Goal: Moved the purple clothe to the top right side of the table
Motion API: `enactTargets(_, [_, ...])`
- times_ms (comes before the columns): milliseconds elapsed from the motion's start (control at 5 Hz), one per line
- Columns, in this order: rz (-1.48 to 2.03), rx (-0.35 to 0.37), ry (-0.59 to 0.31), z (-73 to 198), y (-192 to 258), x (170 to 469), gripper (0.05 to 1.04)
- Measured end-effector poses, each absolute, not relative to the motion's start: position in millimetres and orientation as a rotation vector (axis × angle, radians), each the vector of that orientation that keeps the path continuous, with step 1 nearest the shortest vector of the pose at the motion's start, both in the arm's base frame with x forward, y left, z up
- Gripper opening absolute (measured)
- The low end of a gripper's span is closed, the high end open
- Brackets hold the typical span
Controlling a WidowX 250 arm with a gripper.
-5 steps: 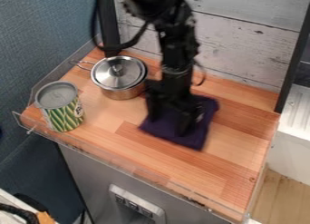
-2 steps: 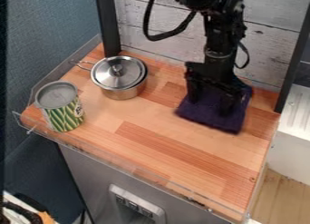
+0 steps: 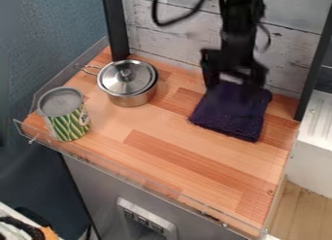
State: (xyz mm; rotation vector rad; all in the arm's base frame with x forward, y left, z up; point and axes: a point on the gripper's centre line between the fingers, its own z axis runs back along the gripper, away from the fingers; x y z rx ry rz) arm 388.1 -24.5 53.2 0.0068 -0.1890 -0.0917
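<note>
Hanging over the purple cloth (image 3: 228,116) at the far right of the wooden tabletop (image 3: 188,159), the black gripper (image 3: 235,84) has its fingers spread apart.

I see my black two-finger tool (image 3: 233,82), fingers apart, at the dark purple fabric cloth (image 3: 228,115) on the far right of the brown wooden surface (image 3: 175,159). Left stand a lidded silver metal pot (image 3: 133,95) and a green-striped can (image 3: 67,122).
</note>
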Motion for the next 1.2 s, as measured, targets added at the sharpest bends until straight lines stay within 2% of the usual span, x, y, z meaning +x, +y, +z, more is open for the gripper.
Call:
enactTargets(200, [-0.069, -0.009, -0.207, 71.9, -16.6, 385.9, 1.001])
enactTargets(400, [-0.067, 0.008, -0.179, 72.3, -6.2, 382.0, 1.001])
enactTargets(1200, [-0.063, 0.009, -0.179, 72.4, -3.9, 382.6, 1.001])
